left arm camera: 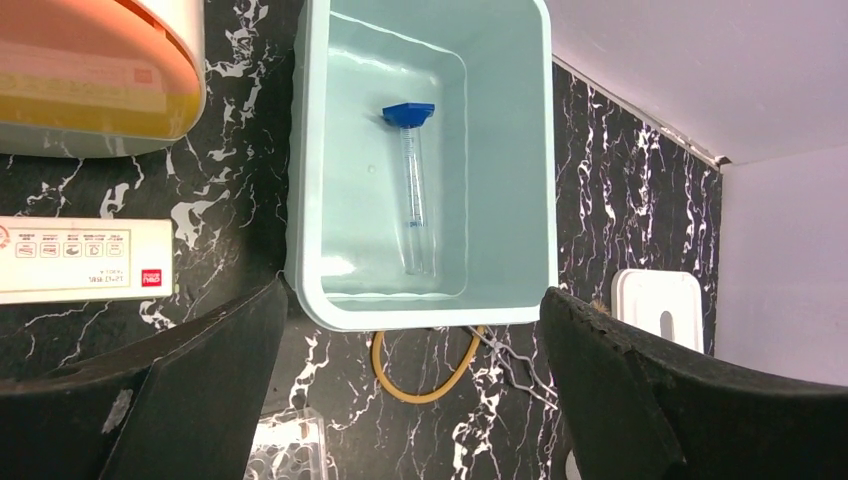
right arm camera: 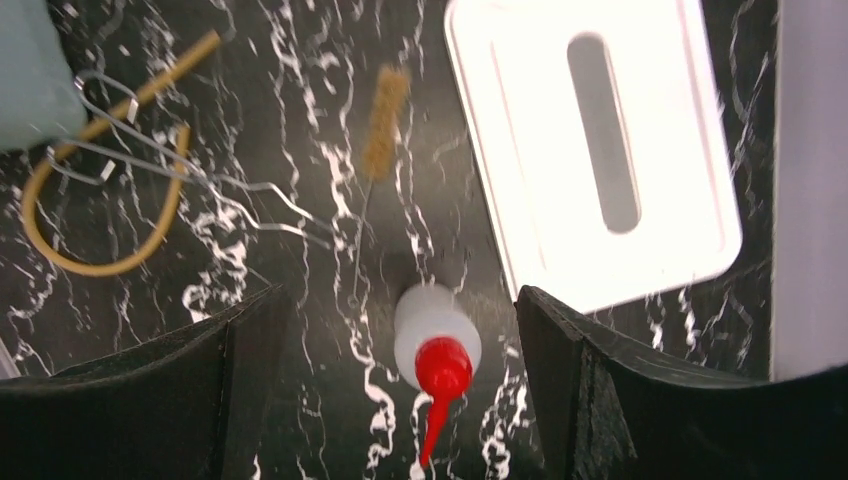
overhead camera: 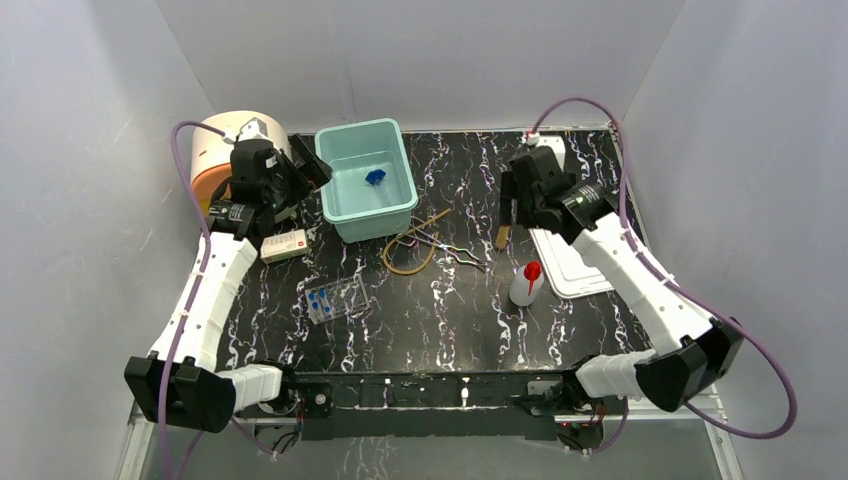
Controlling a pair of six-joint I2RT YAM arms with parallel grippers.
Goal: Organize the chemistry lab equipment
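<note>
Black left gripper (left arm camera: 415, 296): fingers spread wide, nothing between them. It hangs by the left rim of the pale teal plastic bin (left arm camera: 300, 200) at far left-centre and looks down into it. Left arm reaches from its near-left base up the left side, wrist bent toward the bin.

Right gripper (right arm camera: 400, 300): also spread, empty, pointing down over the black marbled table (right arm camera: 300, 400). Right arm runs from the near-right base to the far right.

Left wrist view only:
- clear syringe with blue end (left arm camera: 413, 190) is a full barrel lying flat on the bin floor, blue end far; the top view gives just a blue speck
- printed label on the white carton (left arm camera: 80, 260), left of the bin
- cream-and-orange drum (left arm camera: 90, 70) at far left

Right wrist view only:
- thin wire brush with tan bristles (right arm camera: 383, 120), lying apart from the tongs
- slot in the flat white lid (right arm camera: 600, 150) at right
- red-nozzled white squeeze bottle (right arm camera: 435, 340) upright beneath the gripper, nozzle to the near side
- metal tongs (right arm camera: 180, 170) overlapping the amber tubing loop (right arm camera: 90, 230), both just near of the bin

Top view only: clear rack (overhead camera: 335, 298) of blue-capped vials (overhead camera: 318, 300), near-left of the loop.
</note>
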